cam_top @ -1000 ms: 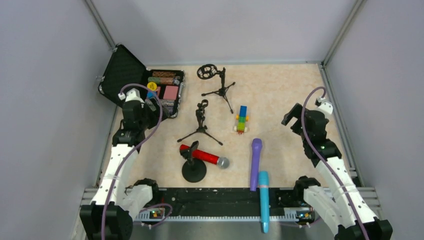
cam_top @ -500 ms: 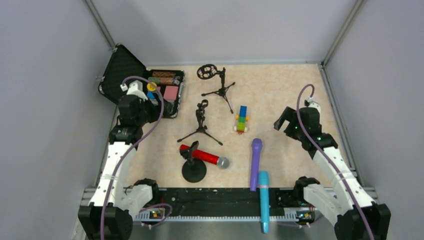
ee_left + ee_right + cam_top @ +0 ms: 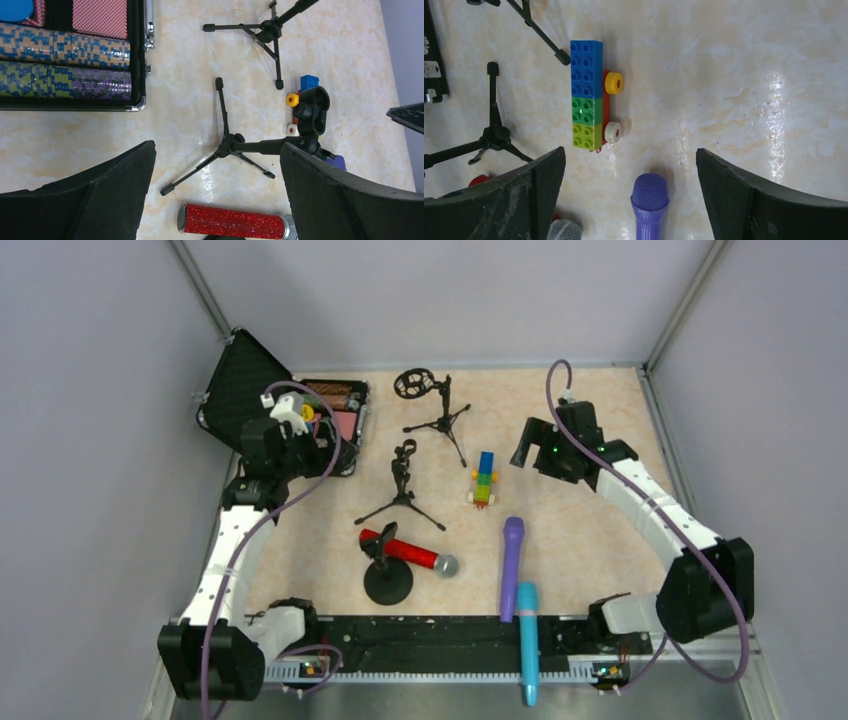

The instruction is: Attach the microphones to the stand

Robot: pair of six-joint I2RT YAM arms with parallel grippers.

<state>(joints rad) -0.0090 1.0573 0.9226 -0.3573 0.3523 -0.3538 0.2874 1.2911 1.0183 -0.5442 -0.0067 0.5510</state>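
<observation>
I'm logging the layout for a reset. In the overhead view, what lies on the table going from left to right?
open case → red microphone → block toy → purple microphone

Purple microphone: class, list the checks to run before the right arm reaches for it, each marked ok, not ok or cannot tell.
1. Right end effector open and empty: ok.
2. Purple microphone lying flat, nothing on it: ok.
3. Block toy clear of its head: ok.
4. Cyan microphone not touching its handle: cannot tell.
5. Tripod stand clip empty: ok.
</observation>
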